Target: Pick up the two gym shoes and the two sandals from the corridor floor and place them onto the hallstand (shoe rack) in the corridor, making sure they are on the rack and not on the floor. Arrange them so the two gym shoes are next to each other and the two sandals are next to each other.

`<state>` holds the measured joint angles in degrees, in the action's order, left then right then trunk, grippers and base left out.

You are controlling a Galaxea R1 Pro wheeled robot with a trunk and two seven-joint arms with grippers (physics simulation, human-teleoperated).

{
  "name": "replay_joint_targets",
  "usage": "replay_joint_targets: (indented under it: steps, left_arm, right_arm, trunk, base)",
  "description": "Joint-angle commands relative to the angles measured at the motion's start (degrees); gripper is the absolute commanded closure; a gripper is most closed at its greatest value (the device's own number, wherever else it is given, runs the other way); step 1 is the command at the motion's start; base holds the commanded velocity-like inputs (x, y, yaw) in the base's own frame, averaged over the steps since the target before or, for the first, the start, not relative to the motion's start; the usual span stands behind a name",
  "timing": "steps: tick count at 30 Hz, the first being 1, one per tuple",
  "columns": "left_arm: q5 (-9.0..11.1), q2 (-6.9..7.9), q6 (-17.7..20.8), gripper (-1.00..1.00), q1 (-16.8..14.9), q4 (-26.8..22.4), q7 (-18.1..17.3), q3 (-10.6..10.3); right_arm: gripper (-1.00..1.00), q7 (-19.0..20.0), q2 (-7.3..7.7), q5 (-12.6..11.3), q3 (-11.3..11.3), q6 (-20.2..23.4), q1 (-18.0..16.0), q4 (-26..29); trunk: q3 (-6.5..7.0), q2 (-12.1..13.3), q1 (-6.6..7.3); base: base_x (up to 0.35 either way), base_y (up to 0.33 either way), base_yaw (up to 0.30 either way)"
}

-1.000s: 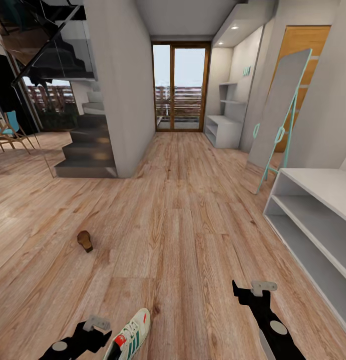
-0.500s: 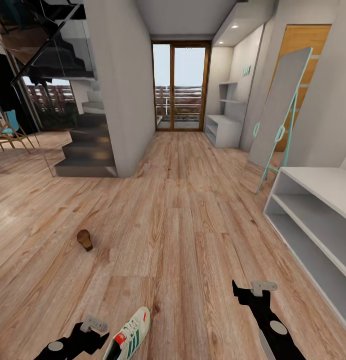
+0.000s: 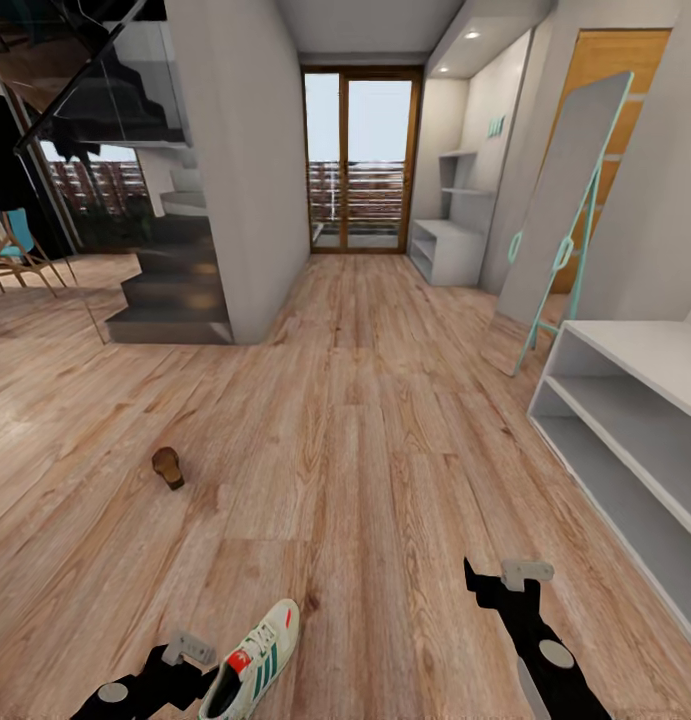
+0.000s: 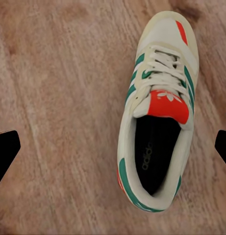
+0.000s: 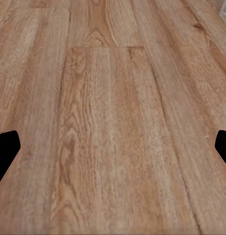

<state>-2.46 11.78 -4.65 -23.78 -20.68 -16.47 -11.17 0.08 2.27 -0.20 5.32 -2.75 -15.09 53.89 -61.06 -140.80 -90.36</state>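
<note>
wood-plank corridor floor carries one gym shoe beneath the spread, empty left hand; centre the fingers across its midfoot before descending. right hand hangs open too.

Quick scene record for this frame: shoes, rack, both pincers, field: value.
sneaker: on floor, under left pincer, ungrasped
left pincer: open, above sneaker
right pincer: open, empty, over bare floor
brown item: on floor ahead left, likely a sandal
rack: at right, visible tiers empty
</note>
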Motion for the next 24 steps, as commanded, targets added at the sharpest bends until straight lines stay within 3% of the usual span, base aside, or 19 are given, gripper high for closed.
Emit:
replay_joint_targets:
  steps: [1,7,16,17,18,24]
  left_arm:
    - [-0.26,0.00,-0.28,-1.00,-0.03,0.03,-0.06,-0.11]
    - [-0.26,-0.07,-0.34,-1.00,-0.05,-0.02,-0.05,-0.25]
    - [-0.26,-0.16,-0.59,-1.00,-0.23,-0.06,-0.12,-0.19]
    - [-0.26,-0.16,-0.59,-1.00,-0.23,-0.06,-0.12,-0.19]
    - [-0.28,-0.17,-0.61,-1.00,-0.43,-0.11,-0.13,-0.18]
    - [-2.07,-0.25,-0.62,-1.00,-0.69,-0.28,-0.10,-0.17]
  right_arm:
    - [-1.00,0.01,0.02,-0.01,0.02,-0.14,-0.02,0.38]
    - [-1.00,-0.03,0.19,0.01,0.03,3.04,-0.02,5.28]
    - [-1.00,-0.13,0.27,0.02,0.04,18.05,-0.09,19.92]
    - [-1.00,-0.13,0.27,0.02,0.04,18.05,-0.09,19.92]
    - [-1.00,-0.15,0.26,-0.01,0.04,23.01,-0.16,26.56]
    - [-1.00,-0.19,0.23,-0.08,-0.01,26.83,-0.64,31.74]
  trunk:
    - [-0.32,-0.43,-0.21]
    - [-1.99,-2.45,-1.34]
    - [-4.80,-2.57,-1.57]
    - [-5.12,-2.59,-1.59]
    - [-5.43,-2.60,-1.62]
    - [-6.43,-2.63,-1.67]
  base:
    - [0.000,0.000,0.000]
    - [0.000,0.000,0.000]
    - [0.000,0.000,0.000]
    - [0.000,0.000,0.000]
    - [0.000,0.000,0.000]
    - [0.000,0.000,0.000]
